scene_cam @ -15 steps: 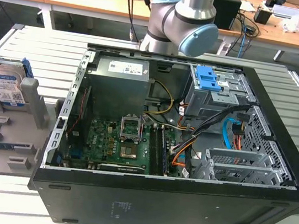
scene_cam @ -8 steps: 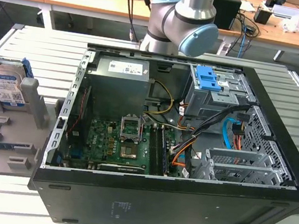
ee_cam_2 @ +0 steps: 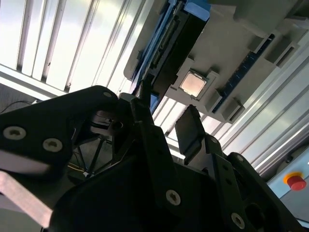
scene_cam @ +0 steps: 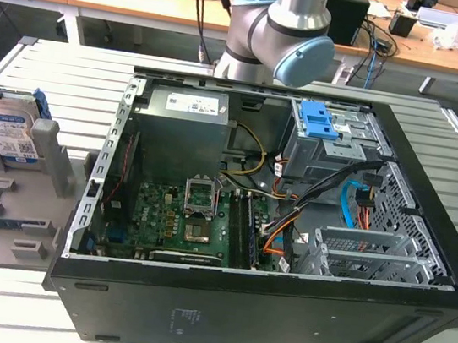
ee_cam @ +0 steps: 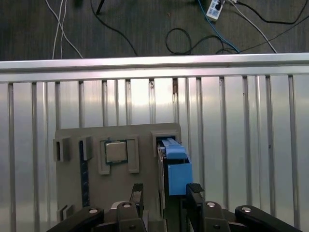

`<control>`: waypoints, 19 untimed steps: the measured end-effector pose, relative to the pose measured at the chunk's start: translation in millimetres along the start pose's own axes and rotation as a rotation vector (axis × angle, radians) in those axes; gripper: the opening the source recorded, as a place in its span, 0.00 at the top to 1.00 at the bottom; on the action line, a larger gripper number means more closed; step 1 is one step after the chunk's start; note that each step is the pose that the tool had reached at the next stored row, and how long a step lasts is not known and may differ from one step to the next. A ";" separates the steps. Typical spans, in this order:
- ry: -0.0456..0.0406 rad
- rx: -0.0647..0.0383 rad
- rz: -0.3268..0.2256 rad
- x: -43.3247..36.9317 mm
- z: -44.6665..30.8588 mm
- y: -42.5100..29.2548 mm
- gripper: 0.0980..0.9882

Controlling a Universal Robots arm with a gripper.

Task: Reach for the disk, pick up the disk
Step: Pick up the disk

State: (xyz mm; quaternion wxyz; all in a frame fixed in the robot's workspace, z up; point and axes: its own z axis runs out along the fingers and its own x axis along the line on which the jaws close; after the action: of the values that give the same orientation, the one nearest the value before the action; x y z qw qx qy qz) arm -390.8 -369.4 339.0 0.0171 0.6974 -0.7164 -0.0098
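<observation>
The disk [ee_cam: 175,166] stands edge-up just ahead of the parted, empty jaws, its long edge aligned with their gap.

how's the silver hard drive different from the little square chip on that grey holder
Pose: the silver rectangular hard drive stands on edge in a slot, while the small square silver processor chip lies flat in a recess. Size: the hard drive is bigger than the chip. Look: the hard drive carries a white-and-blue label and blue plastic rails; the chip is plain metal. Both sit on the same grey plastic holder.
</observation>
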 end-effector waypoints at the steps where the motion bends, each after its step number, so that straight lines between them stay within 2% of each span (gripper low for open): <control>1: 0.0000 0.000 -0.001 -1.8 0.2 0.0 0.57; 2: 0.0001 0.000 -0.003 -4.3 0.7 0.1 0.57; 7: 0.0006 0.000 -0.017 -5.1 9.0 -0.2 0.57; 19: 0.0008 0.000 -0.022 -5.3 14.8 -0.5 0.57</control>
State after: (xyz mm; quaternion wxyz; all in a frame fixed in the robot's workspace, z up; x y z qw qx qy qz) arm -390.8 -364.3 324.2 0.0172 0.7051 -0.7088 -0.0096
